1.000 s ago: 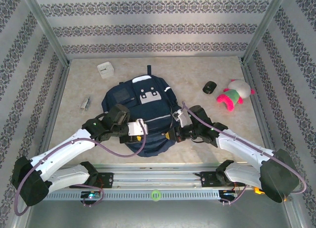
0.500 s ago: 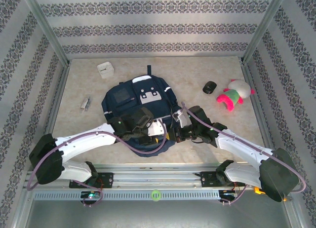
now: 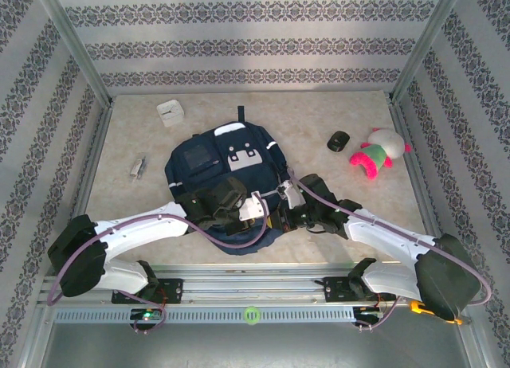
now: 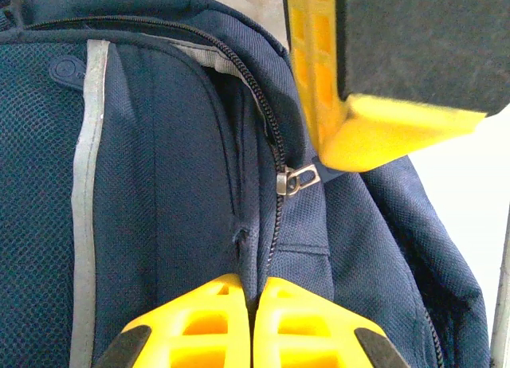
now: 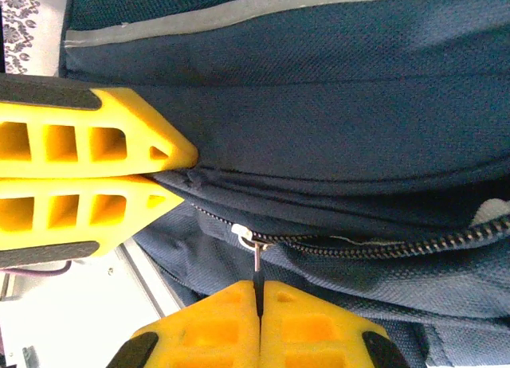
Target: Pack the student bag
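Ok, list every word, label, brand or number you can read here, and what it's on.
Nothing here is legible.
Grey-white patch on the navy backpack: dark marks, too small to read.
Round emblem on the backpack's mesh pocket: blurred, no letters.
White box: dark mark, too small.

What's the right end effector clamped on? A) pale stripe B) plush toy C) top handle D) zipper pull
D: in the right wrist view, the right end effector is shut with the backpack's zipper pull pinched between its fingertips.
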Motion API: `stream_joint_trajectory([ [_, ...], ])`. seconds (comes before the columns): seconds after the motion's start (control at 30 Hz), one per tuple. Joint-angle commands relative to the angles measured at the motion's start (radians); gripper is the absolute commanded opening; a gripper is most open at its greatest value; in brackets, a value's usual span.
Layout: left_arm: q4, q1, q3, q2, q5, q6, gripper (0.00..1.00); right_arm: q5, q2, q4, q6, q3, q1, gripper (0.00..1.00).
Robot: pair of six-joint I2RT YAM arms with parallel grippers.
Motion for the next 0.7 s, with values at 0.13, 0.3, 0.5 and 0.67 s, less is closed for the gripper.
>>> stream_joint_trajectory([
  [0.13, 0.094, -0.005, 0.011, -0.013, 0.109, -0.048, 0.00, 0.067, 0.043, -0.001, -0.011, -0.011, 0.020, 0.10],
  [0.3, 0.104, -0.002, 0.014, -0.031, 0.122, -0.059, 0.00, 0.099, 0.045, 0.008, -0.012, -0.004, 0.024, 0.13],
  [0.5, 0.116, -0.001, 0.015, -0.046, 0.127, -0.071, 0.00, 0.115, 0.044, 0.003, -0.010, -0.006, 0.024, 0.15],
  [0.67, 0.123, 0.002, 0.017, -0.057, 0.128, -0.079, 0.00, 0.142, 0.038, -0.013, -0.012, -0.017, 0.025, 0.23],
])
